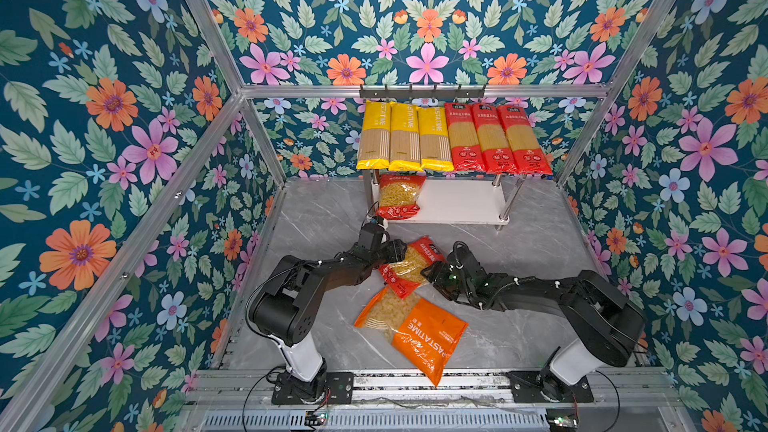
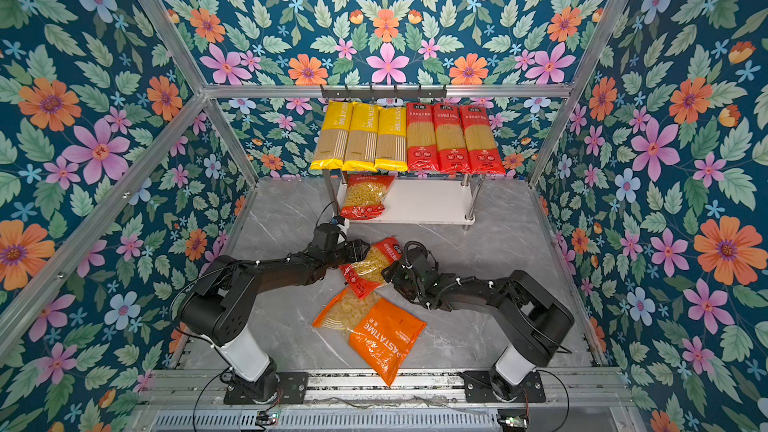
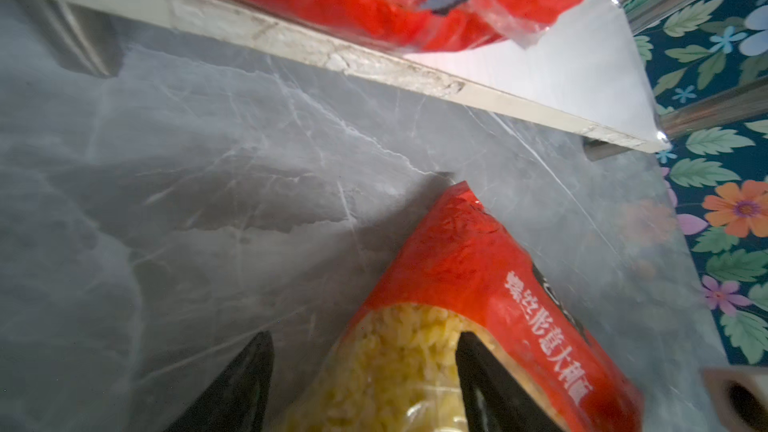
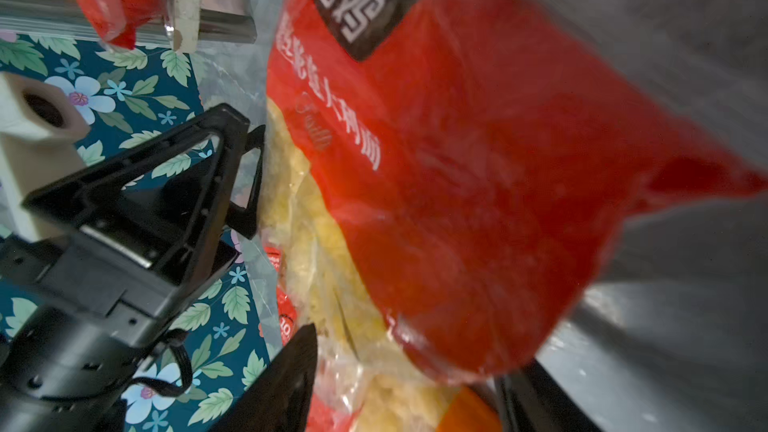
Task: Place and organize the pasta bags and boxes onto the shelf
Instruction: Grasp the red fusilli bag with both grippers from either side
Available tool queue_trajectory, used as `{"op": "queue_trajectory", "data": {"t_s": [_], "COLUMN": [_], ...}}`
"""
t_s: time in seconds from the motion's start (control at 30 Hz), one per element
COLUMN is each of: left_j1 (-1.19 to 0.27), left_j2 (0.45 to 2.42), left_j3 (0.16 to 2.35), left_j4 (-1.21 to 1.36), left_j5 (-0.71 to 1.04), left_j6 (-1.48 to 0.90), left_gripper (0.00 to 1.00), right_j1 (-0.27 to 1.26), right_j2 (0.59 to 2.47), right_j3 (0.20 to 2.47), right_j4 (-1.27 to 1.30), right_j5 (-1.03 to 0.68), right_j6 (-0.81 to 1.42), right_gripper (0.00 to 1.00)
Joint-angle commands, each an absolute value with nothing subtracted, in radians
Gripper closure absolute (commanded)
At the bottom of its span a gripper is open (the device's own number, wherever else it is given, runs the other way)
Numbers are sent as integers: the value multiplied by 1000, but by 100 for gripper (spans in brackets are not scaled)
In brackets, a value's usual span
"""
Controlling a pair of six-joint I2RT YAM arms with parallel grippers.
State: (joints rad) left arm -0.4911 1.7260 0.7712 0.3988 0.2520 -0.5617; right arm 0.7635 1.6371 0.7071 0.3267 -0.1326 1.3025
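From my station I read the left end effector (image 3: 363,338) as open. Its fingers (image 3: 245,384) stand apart astride one edge of the loose red macaroni bag (image 1: 409,265), and bare tabletop (image 1: 540,251) shows between one finger and the plastic. The right end effector (image 1: 428,273) is open as well, its fingers (image 4: 291,384) spread to either side of the same bag from the opposite edge, with a sliver of orange visible between the bag and the far finger. That bag lies between the two end effectors, in front of the shelf (image 1: 457,201). Its near end touches the orange macaroni bag (image 1: 419,332), which lies flat closer to the arm bases. The other red macaroni bag (image 1: 398,196) sits at the left end of the shelf's lower board. On the top board, three yellow PASTATIME packs (image 1: 405,137) and three red spaghetti packs (image 1: 496,137) lie side by side, with the yellow ones on the left.
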Motion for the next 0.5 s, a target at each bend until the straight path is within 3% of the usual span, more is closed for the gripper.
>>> {"op": "queue_trajectory", "data": {"t_s": [0.0, 0.2, 0.47], "left_j1": [-495, -543, -689], "left_j2": [1739, 1697, 1606], "left_j3": [741, 697, 686], "left_j4": [515, 522, 511], "left_j5": [345, 409, 378], "left_j6": [-634, -712, -786], "left_gripper": [29, 31, 31], "right_j1": [750, 640, 428], "right_j2": [1685, 1676, 1622], "right_j3": [728, 732, 778], "right_j4": [443, 422, 200], "right_j5": [-173, -294, -520], "right_j6": [1351, 1280, 1058], "right_gripper": [33, 36, 34]}}
